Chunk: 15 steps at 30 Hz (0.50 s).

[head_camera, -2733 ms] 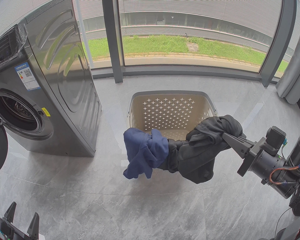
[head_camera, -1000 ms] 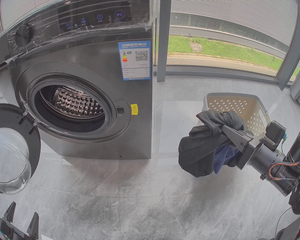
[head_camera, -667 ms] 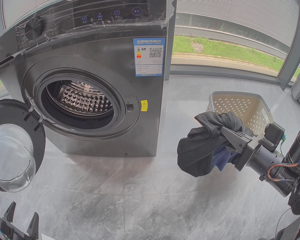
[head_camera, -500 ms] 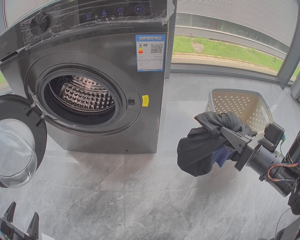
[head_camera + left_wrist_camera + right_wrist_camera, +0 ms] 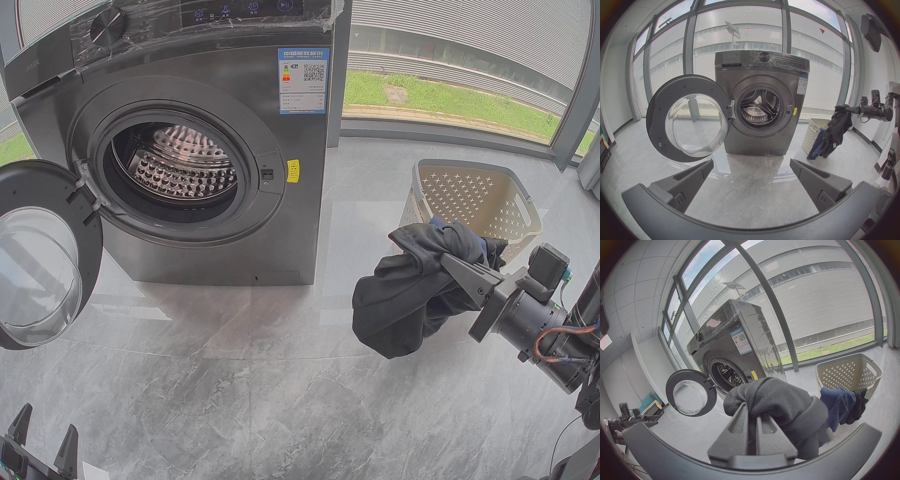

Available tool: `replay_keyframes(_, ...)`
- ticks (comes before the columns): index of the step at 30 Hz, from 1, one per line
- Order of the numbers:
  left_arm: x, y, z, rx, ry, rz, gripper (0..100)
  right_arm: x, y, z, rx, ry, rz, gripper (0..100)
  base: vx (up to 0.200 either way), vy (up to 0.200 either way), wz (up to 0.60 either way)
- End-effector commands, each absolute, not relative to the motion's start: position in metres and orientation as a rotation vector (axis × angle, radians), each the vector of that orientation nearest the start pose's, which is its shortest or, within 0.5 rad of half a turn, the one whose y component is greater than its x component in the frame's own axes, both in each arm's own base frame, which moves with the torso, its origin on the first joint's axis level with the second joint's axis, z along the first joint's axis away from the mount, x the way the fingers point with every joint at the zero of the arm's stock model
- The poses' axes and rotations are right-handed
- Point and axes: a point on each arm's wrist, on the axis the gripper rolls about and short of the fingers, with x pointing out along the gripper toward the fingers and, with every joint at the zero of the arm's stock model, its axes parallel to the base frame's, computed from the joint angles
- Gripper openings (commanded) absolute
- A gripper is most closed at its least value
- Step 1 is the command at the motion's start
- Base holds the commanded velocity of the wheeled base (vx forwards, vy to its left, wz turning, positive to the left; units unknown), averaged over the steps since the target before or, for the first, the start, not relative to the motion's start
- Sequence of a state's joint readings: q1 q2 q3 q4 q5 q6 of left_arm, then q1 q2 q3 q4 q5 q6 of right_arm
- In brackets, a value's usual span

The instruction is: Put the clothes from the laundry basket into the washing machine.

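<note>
Dark clothes (image 5: 400,300) are pinched in the right gripper (image 5: 447,259) and held in the air by the basket (image 5: 475,165), well apart from the washer (image 5: 300,206), whose door (image 5: 44,250) is swung open. The left gripper (image 5: 750,162) is spread, low over the floor.

R end effector (image 5: 447,260) pinched on clothes (image 5: 400,303), arm out fwd; L end effector (image 5: 47,420) spread.

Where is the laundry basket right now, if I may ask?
In the head view, the laundry basket stands on the floor, right of the washing machine, behind the dark clothes.
</note>
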State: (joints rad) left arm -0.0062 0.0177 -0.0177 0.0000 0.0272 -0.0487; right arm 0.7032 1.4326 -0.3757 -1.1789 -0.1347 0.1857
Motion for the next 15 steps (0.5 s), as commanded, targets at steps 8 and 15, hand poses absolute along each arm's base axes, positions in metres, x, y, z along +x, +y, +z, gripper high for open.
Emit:
replay_keyframes(8,-0.0226,0.0008,0.0754,-0.049,0.004,0.022,100,0.1637,0.1350,0.1943,0.232,-0.059,0.578,0,0.000,0.200,0.00)
replay_keyframes(15,-0.0226,0.0008,0.0755,-0.049,0.003,0.022,100,0.1632,0.1346,0.1939,0.231,-0.057,0.578,0,0.000,0.200,0.00)
